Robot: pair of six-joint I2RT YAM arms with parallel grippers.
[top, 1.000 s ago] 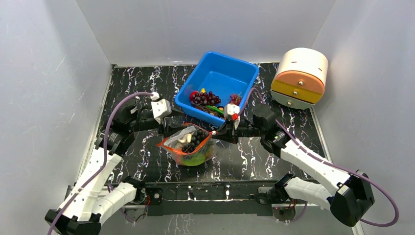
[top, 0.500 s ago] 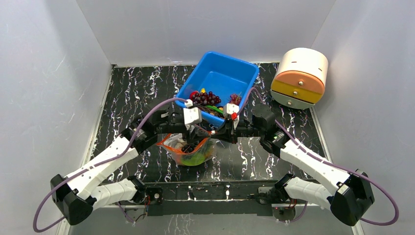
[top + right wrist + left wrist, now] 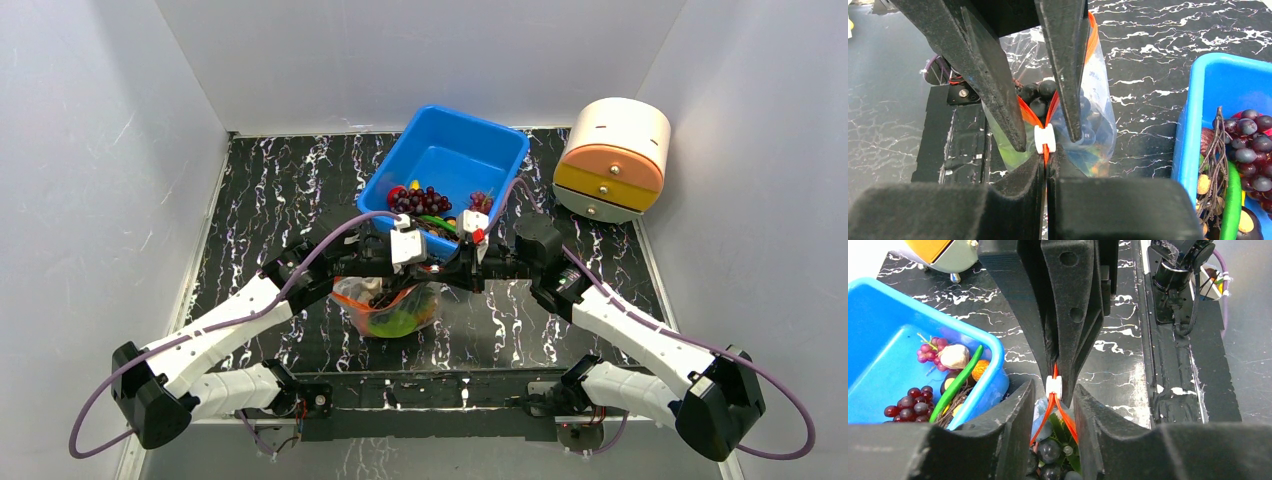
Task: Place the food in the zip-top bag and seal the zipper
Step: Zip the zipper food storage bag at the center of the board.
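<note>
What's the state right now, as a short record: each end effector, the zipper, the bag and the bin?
left end effector: open, fingers on either side of the white slider, not clamped
right end effector: shut on the zipper, right beside the slider
zipper: strips parted beyond the slider, so not sealed
zip-top bag: holds dark grapes
blue bin: grape bunches and other pieces inside
</note>
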